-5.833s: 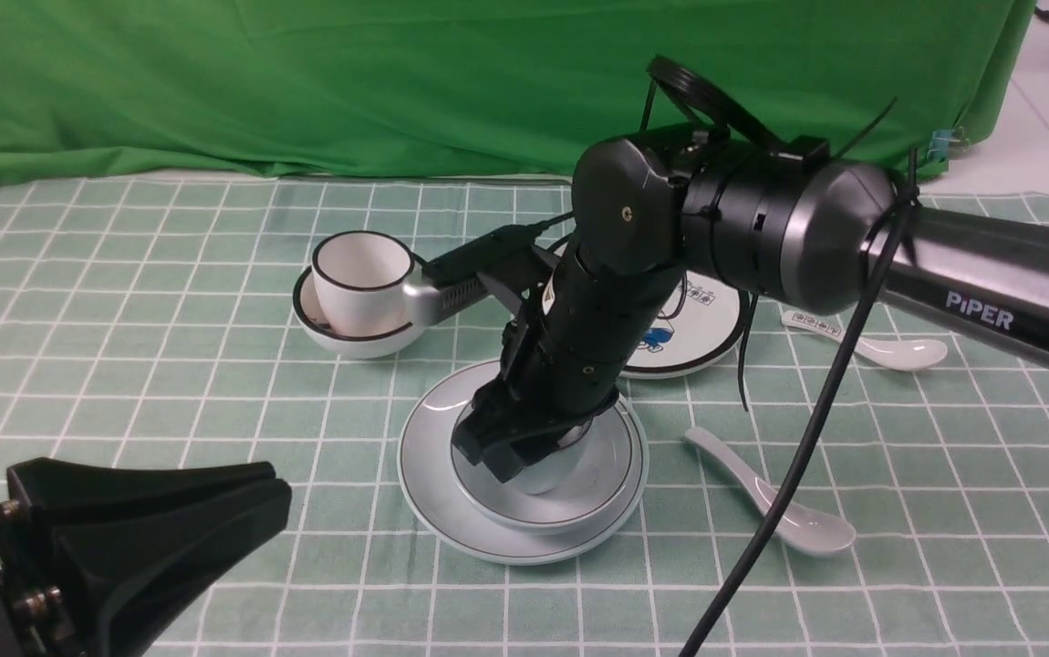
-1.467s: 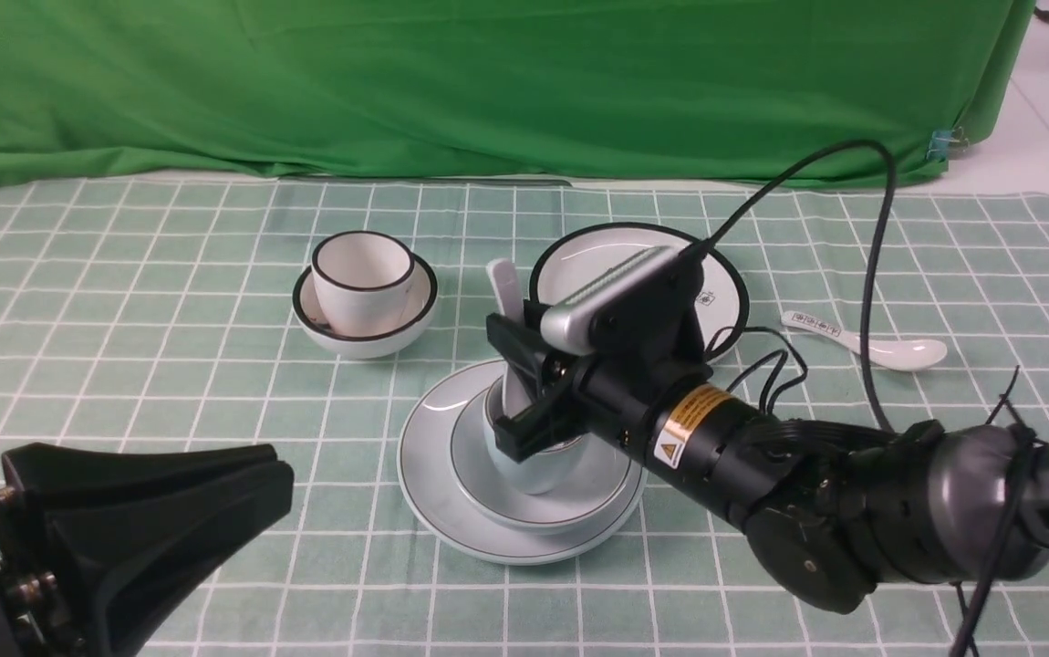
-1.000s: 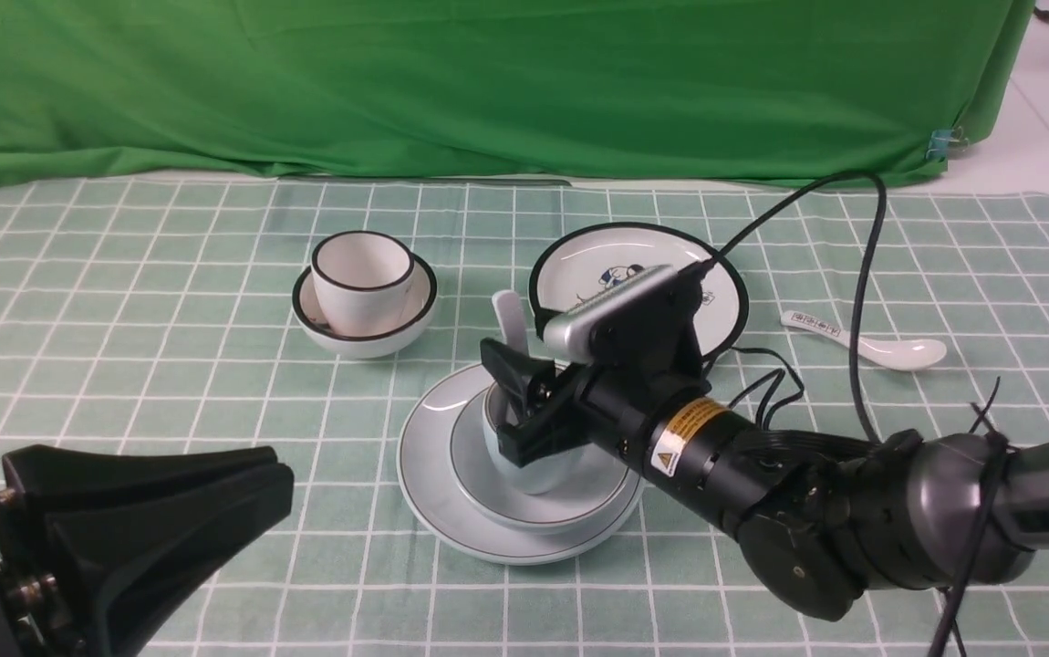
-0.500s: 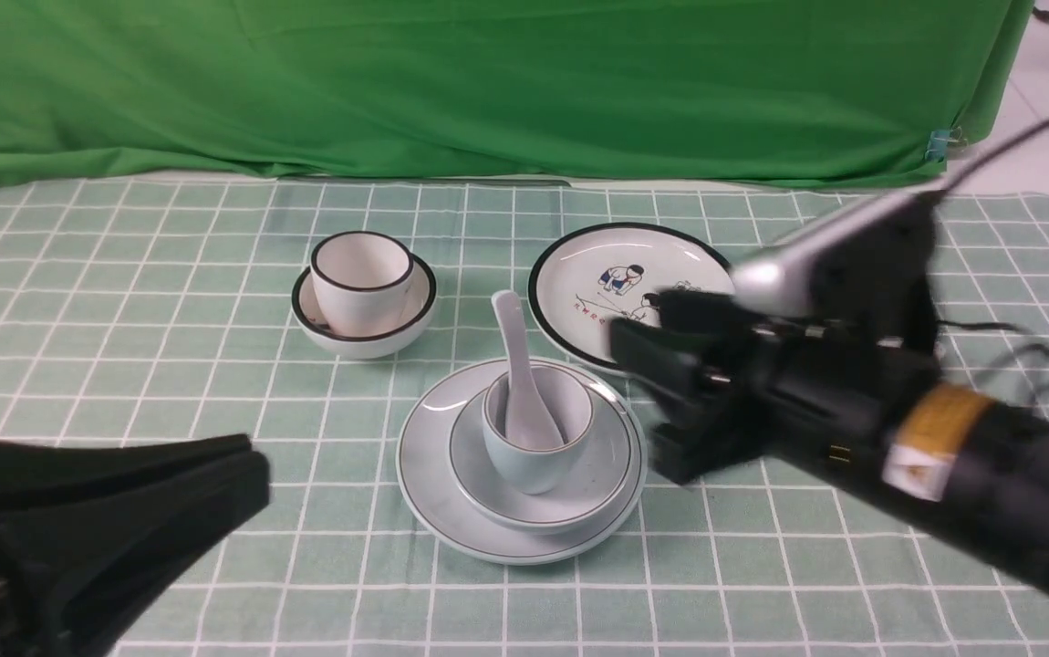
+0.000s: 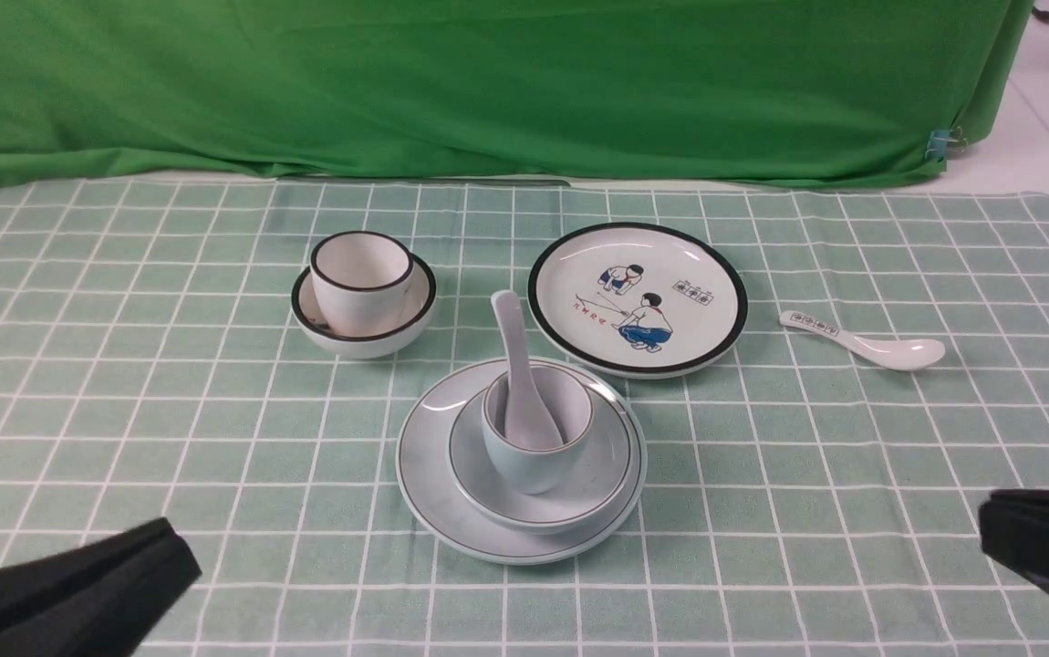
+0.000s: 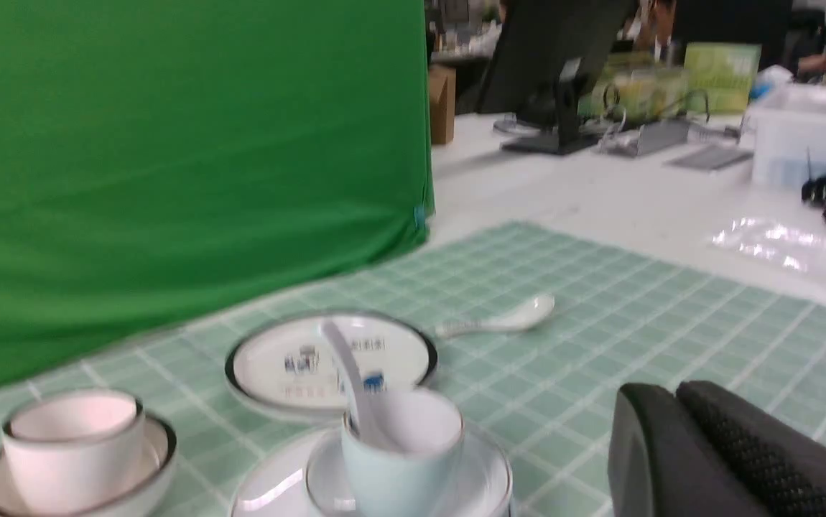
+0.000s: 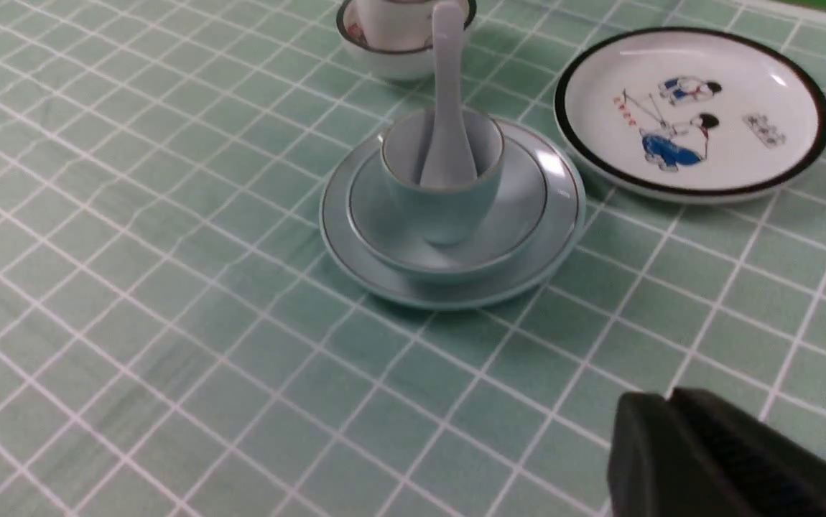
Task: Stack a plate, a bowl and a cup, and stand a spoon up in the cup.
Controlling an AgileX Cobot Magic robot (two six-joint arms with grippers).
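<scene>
Tabletop (image 5: 123,365): covered with a green checked cloth, green backdrop behind.

Plate (image 5: 424,465): pale blue-grey, thin dark rim line, flat on the cloth near the middle, toward the robot.

Bowl (image 5: 607,465): pale blue-grey, shallow, seated centred on the plate.

Cup (image 5: 534,456): pale blue-grey, no handle, upright in the bowl.

Spoon (image 5: 514,365): plain white, scoop down inside the cup, handle leaning on the far rim and rising above it.

Cartoon plate (image 5: 638,297): white with a thick black rim, just behind and to the right of the stack, apart from it.

Marked spoon (image 5: 862,340): white, lying on the cloth to the right of the cartoon plate.

Black-rimmed cup (image 5: 360,281): white, upright in a cream black-rimmed bowl (image 5: 365,339), behind and to the left of the stack.

Left gripper (image 6: 679,459): high above the table at the near left, well apart from the stack; jaws pressed together, holding nothing.

Right gripper (image 7: 671,449): high above the table at the near right, well apart from the stack; jaws together in the wrist view, empty.
</scene>
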